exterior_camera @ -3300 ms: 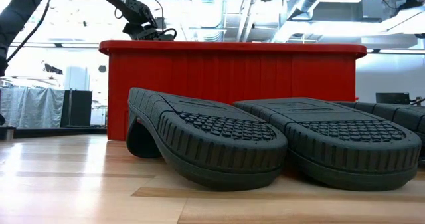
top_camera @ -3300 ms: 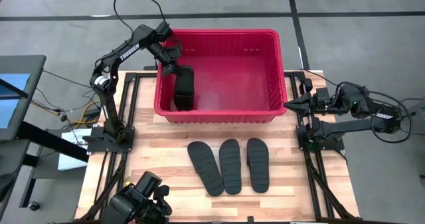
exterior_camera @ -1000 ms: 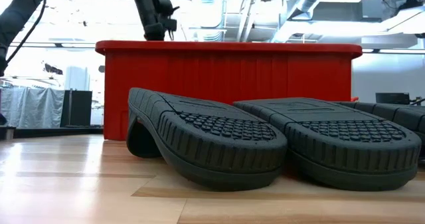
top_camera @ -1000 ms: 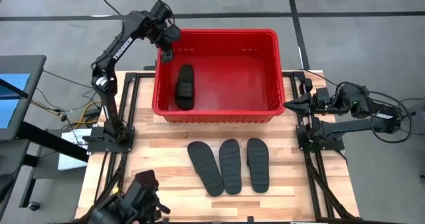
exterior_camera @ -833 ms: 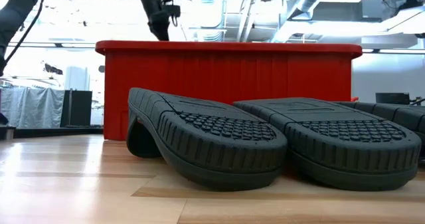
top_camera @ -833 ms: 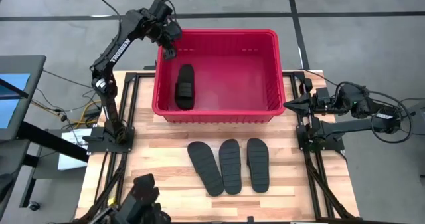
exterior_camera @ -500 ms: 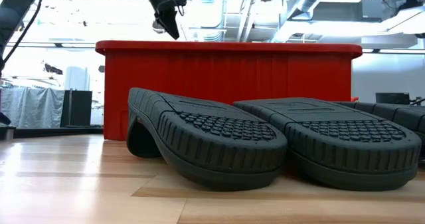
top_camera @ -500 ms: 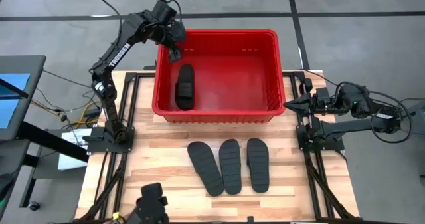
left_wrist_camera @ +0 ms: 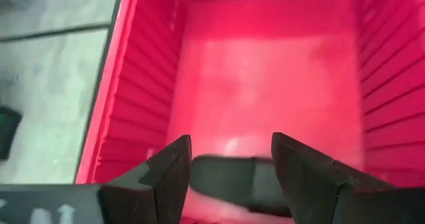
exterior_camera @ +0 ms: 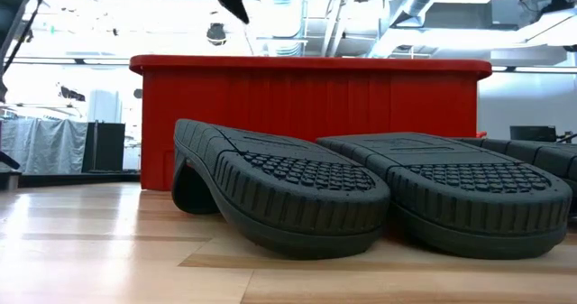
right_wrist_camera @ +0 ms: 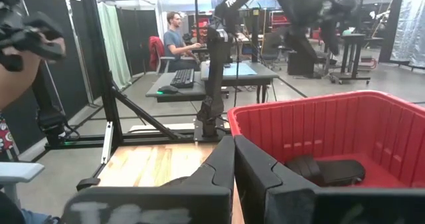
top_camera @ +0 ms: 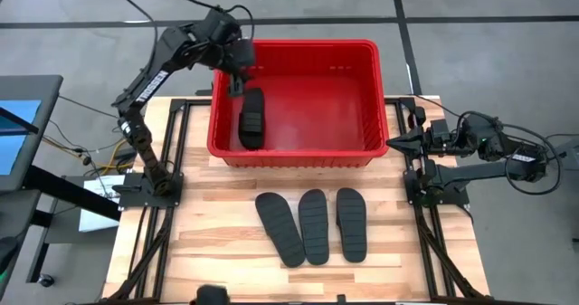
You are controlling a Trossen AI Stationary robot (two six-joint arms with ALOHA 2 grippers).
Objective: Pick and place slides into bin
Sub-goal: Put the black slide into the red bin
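Note:
The red bin (top_camera: 362,61) stands at the table's far middle. One black slide (top_camera: 251,118) lies on the bin floor by its left wall, also seen as the slide (left_wrist_camera: 229,181) in the left wrist view. Three more slides (top_camera: 279,228) (top_camera: 314,225) (top_camera: 351,222) lie sole up side by side on the wood in front of the bin. My left gripper (left_wrist_camera: 232,167) hangs open, with nothing in it, above the bin's far left part, over the slide inside. My right gripper (right_wrist_camera: 234,161) rests shut beside the bin's right near corner.
The arms' black frames (top_camera: 163,160) (top_camera: 430,187) stand at the table's left and right edges. Bare wood (top_camera: 226,260) lies around the three slides. Beyond the table, a seated person (right_wrist_camera: 176,31) and desks show; a hand (right_wrist_camera: 26,41) shows at the right wrist view's edge.
My left gripper has risen, opening wider, and drifted a little toward the table's far side, over the bin's far left part. The slide in the bin has been let go and now lies flat. A dark object at the table's near edge has slid mostly out of the high view.

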